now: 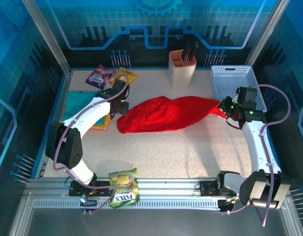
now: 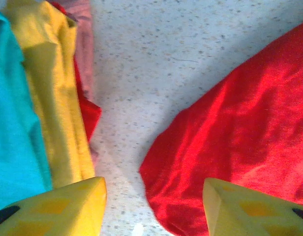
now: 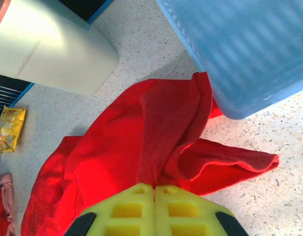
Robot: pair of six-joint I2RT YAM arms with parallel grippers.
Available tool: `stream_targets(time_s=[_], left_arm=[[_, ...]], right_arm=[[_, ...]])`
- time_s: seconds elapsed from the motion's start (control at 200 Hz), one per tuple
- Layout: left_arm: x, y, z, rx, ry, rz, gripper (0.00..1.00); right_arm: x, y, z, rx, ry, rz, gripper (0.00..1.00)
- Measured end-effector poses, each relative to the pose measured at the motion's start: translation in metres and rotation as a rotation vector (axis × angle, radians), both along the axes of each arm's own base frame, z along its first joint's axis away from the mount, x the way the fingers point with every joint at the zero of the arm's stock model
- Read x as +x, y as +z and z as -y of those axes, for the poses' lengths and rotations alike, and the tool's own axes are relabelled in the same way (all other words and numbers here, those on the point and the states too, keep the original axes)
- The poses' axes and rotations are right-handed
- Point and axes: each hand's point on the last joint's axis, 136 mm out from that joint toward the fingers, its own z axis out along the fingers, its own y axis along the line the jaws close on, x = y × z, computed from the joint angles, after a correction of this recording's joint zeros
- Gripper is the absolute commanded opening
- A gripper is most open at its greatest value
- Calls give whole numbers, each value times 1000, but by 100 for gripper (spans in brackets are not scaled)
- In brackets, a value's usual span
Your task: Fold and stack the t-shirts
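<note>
The large red t-shirt (image 1: 164, 114) lies bunched in a long heap across the middle of the table. My right gripper (image 1: 226, 106) is shut on its right end, and a fold of red cloth (image 3: 166, 123) runs straight into the closed fingertips (image 3: 155, 189). At the heap's left end my left gripper (image 1: 121, 106) stands open, its yellow fingers (image 2: 68, 204) wide apart over the shirt's edge (image 2: 230, 137) and bare table, holding nothing. Folded teal (image 2: 14, 128) and orange-yellow (image 2: 53, 98) t-shirts lie stacked at the far left (image 1: 76, 104).
A light blue basket (image 1: 237, 81) sits at the back right, close above my right gripper. A beige holder (image 1: 182, 68) stands at the back centre. Snack packets lie at the back left (image 1: 100, 76) and on the front rail (image 1: 124, 188).
</note>
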Motion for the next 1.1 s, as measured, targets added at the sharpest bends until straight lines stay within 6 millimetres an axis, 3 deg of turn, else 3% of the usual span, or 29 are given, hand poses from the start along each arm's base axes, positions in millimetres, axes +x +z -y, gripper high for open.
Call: stream_targets(time_s=[0.11, 0.325, 0.485, 0.61, 0.761, 0.931, 1.026, 1.096], left_arm=[[-10, -12, 17, -123, 3, -27, 57], [-68, -63, 59, -374, 39, -171, 63], [-92, -74, 118, -332, -114, -170, 69], [-89, -81, 150, -228, -217, -137, 65], [-72, -92, 154, -106, -253, -101, 65], [-65, -101, 142, -2, -265, -88, 66], [-59, -104, 138, 49, -262, -71, 61], [-54, -108, 137, 76, -267, -68, 51]], right_arm=[[-2, -6, -2, 10, 7, -12, 0], [-9, -24, -7, 41, 16, -49, 0], [-10, -29, -10, 55, 21, -55, 0], [-9, -28, -11, 58, 25, -48, 0], [-9, -29, -11, 58, 26, -50, 0], [-10, -33, -12, 63, 29, -54, 0], [-10, -32, -14, 69, 36, -50, 0], [-8, -31, -15, 73, 41, -41, 0]])
